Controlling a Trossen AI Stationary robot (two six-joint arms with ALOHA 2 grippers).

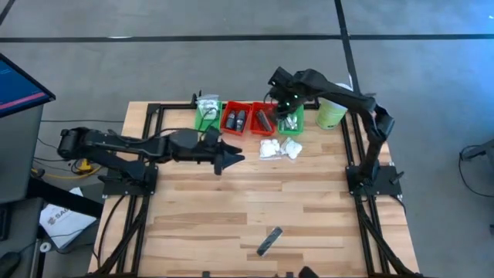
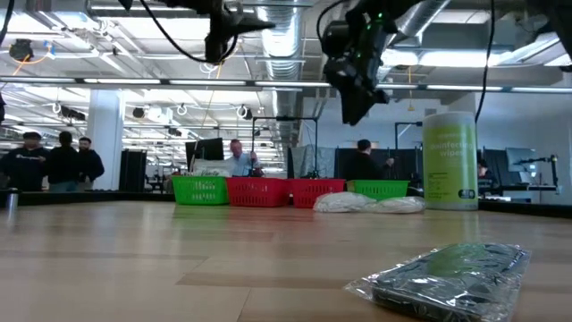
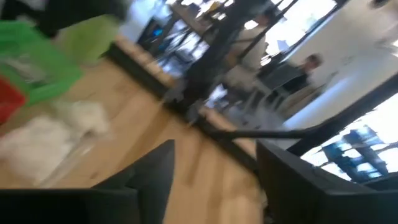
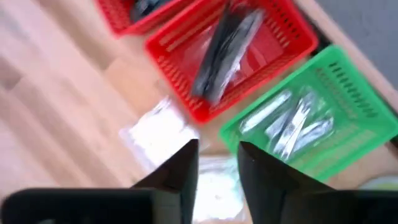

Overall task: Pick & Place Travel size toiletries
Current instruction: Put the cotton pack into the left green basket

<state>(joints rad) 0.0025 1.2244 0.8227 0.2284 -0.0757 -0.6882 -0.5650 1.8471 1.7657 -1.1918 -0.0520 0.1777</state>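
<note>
Four small trays stand in a row near the table's far edge. The right green tray (image 1: 291,123) holds silvery tubes (image 4: 292,121). The red tray beside it (image 4: 180,74) holds a dark grey bar (image 4: 224,50). White soft packets (image 1: 278,148) lie on the table just in front of these trays. One wrapped dark bar (image 1: 268,241) lies near the table's near edge. My right gripper (image 4: 217,149) hovers above the packets and the green tray, open by a narrow gap and empty. My left gripper (image 3: 214,155) is open and empty, raised over mid-table left of the packets.
A tall pale green canister (image 1: 330,112) stands right of the trays. A left green tray (image 1: 207,114) holds white packets, and a second red tray (image 1: 234,118) holds black pieces. Black rails (image 1: 147,139) frame the table. People stand in the room behind (image 2: 54,161).
</note>
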